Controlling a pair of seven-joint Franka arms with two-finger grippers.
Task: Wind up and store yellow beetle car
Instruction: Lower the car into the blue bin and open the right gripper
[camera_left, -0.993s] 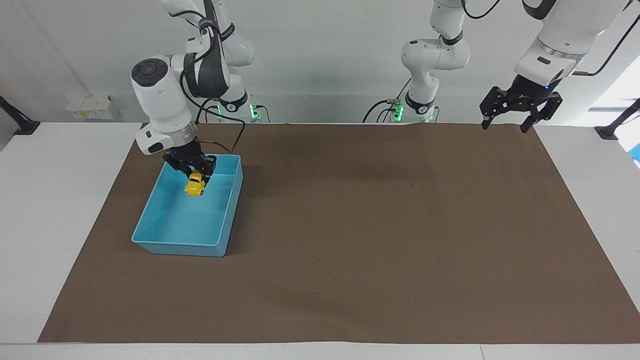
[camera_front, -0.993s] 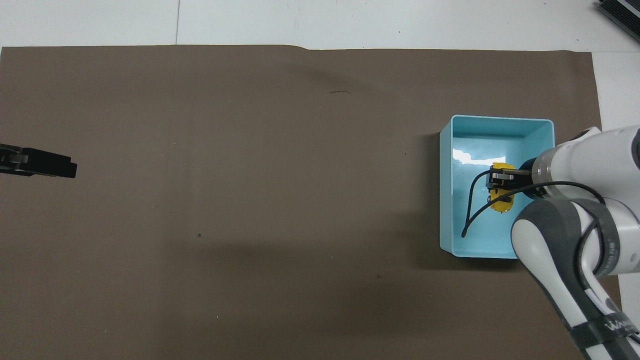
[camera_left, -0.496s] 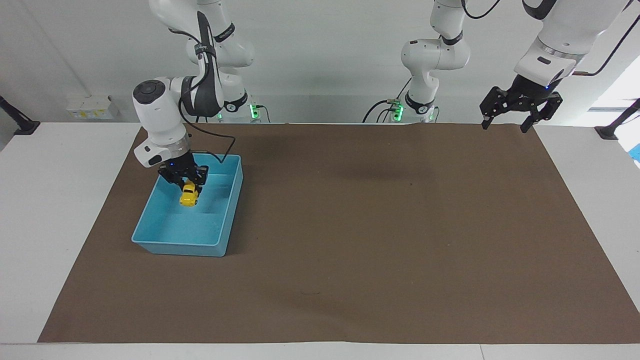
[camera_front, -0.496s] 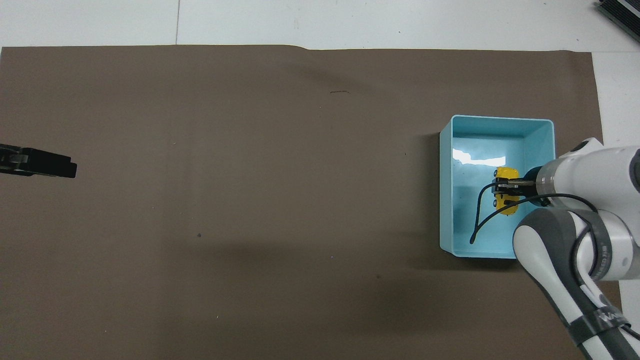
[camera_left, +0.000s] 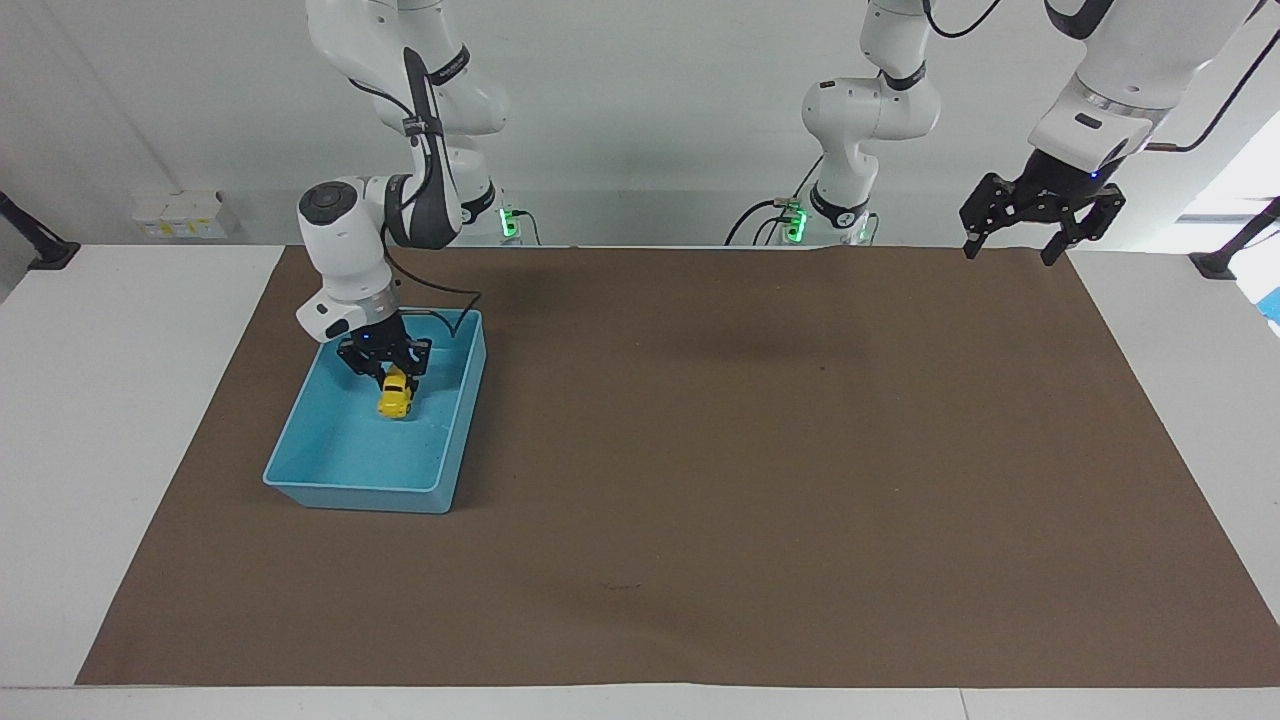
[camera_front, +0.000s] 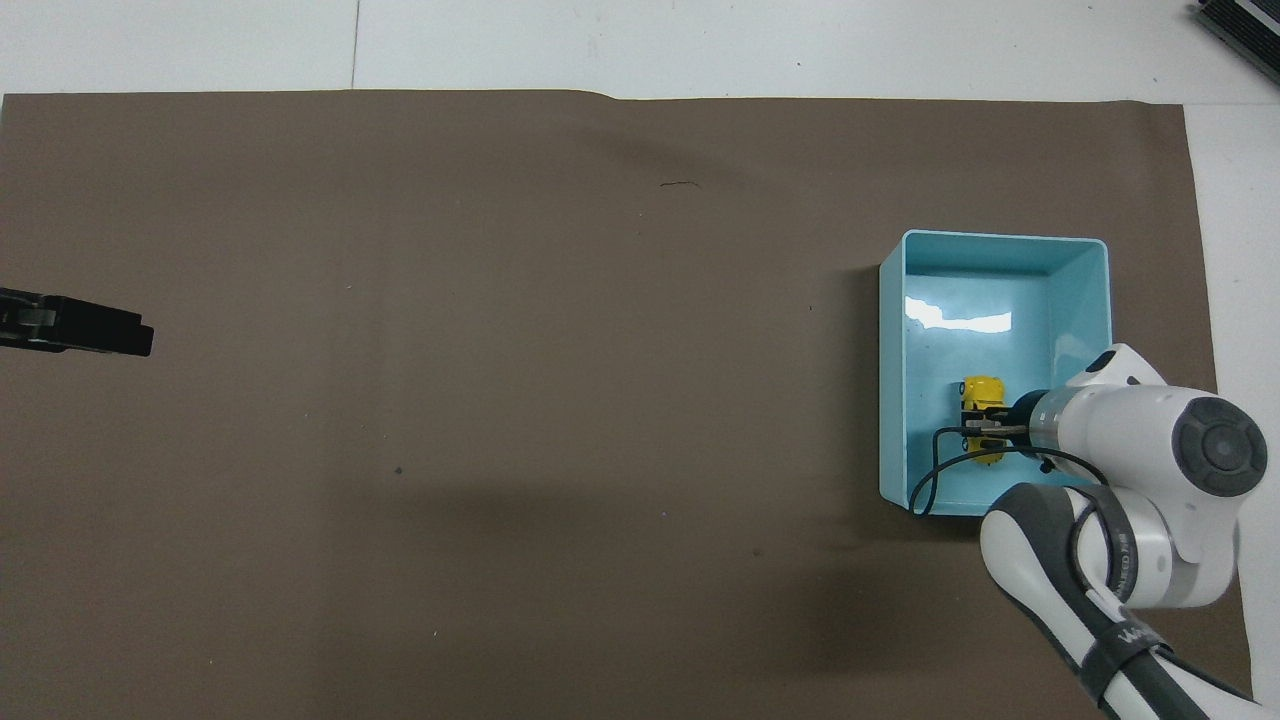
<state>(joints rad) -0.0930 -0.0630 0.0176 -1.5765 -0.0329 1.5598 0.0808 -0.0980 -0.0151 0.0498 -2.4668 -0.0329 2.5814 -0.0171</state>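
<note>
A white table (camera_left: 120, 420) carries a brown mat (camera_left: 760, 460) that covers most of its top, reaching close to the edge nearest the robots and the edge farthest from them. On the mat, toward the right arm's end of the table and about midway between the mat's near and far edges, sits a light blue bin (camera_left: 455, 440), open at the top, its long sides running away from the robots.

The right arm bends down over the bin, and the right gripper (camera_left: 388, 368) reaches inside it, its fingers clamped on the yellow beetle car (camera_left: 396, 393). The car is inside the bin, in the half nearer the robots, low down by the bin's floor; whether its wheels touch the floor cannot be told. In the overhead view the car (camera_front: 982, 400) shows partly under the gripper (camera_front: 985, 432), away from the bin's walls (camera_front: 895, 400).

The left arm waits at its own end of the table. The left gripper (camera_left: 1010, 240) hangs raised over the middle part of the mat's left end, its fingers spread apart and holding nothing; in the overhead view only its dark tip (camera_front: 75, 325) shows
</note>
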